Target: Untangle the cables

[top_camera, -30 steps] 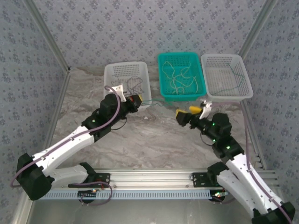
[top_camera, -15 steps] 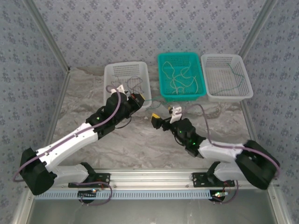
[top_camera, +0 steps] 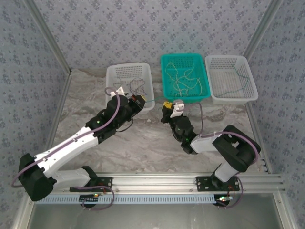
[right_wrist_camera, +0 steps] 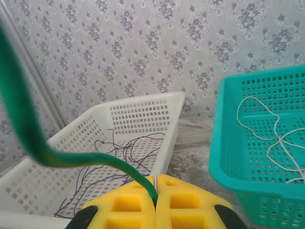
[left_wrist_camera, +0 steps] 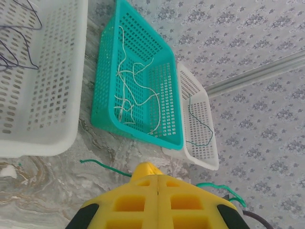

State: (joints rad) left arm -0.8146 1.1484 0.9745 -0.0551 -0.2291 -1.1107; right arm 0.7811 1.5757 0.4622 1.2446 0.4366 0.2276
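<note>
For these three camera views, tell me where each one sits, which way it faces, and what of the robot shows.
Top external: above and behind the arms, looking down on the table; both arms, left gripper and right gripper show.
Left wrist: on the left arm, facing the teal basket past its shut yellow jaws.
Right wrist: on the right arm, facing the left white basket; its shut jaws pinch the green cable.
Shared by both wrist views: teal basket, green cable.

1. Right wrist view: blurred close to the lens and cut off at the upper left edge, thin dark green cable; lower end lost between right gripper pads.
2. Same view: cropped at the right edge, teal perforated plastic basket.
3. Left wrist view: cropped at left and top, white perforated plastic basket.
</note>
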